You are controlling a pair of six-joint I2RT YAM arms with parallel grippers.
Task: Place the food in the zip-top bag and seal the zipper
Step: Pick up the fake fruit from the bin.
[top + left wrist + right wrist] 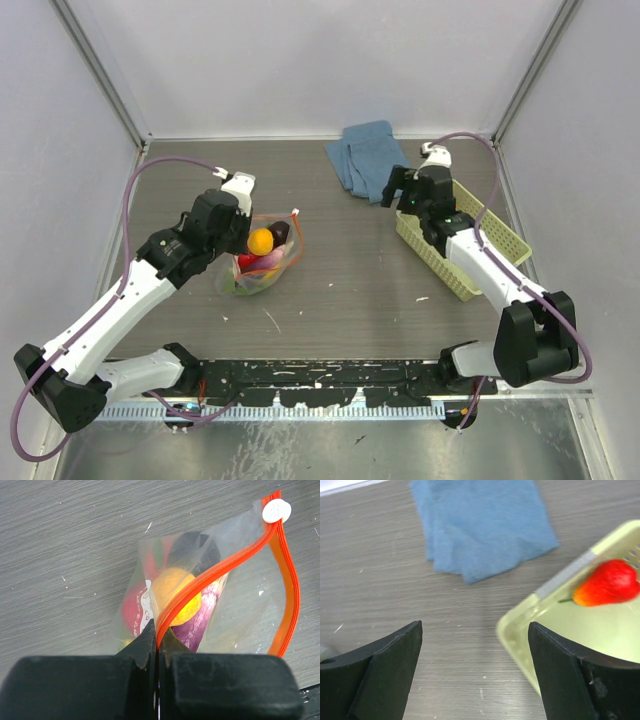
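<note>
The clear zip-top bag (262,268) lies left of centre, holding an orange round fruit (175,594), a red fruit (133,611) and the purple eggplant (202,622). My left gripper (159,636) is shut on the orange-red zipper strip (210,572) at the bag's near end; it also shows in the top view (243,236). The white slider tab (276,511) sits at the far end, and the two strips part into an open mouth. My right gripper (475,650) is open and empty above the basket's far-left corner (393,192). A red-orange fruit (607,582) lies in the basket.
The pale yellow-green slatted basket (470,262) stands at the right, under my right arm; its corner shows in the right wrist view (520,635). A folded blue cloth (365,155) lies at the back centre, also in the right wrist view (480,525). Grey walls close in the table.
</note>
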